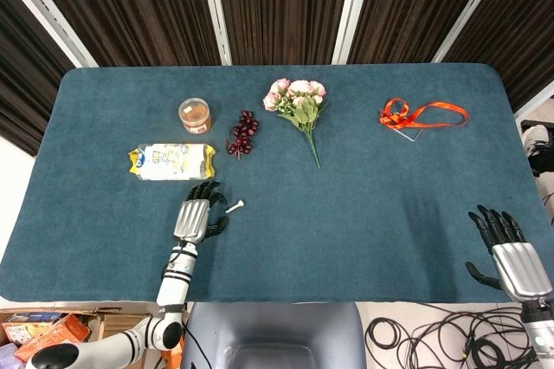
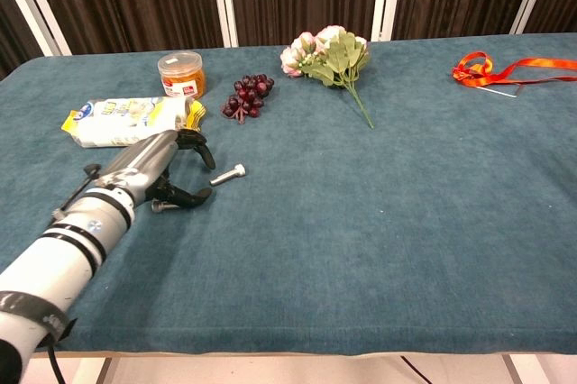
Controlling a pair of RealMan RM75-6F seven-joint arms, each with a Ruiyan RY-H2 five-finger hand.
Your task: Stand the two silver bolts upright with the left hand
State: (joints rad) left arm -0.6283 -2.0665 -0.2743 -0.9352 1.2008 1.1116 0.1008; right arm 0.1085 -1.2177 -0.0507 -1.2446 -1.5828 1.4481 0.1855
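Two silver bolts lie flat on the blue-green table. One bolt lies in the open, just right of my left hand. The other bolt lies under my left hand, only its head end showing in the chest view; the head view hides it. That hand hangs low over this bolt with fingers curved and thumb apart from them, gripping nothing that I can see. My right hand hovers off the table's near right edge, fingers spread and empty, and appears only in the head view.
A snack packet lies just behind my left hand. Further back are a clear-lidded jar, dark grapes and a flower bunch. A red ribbon lies far right.
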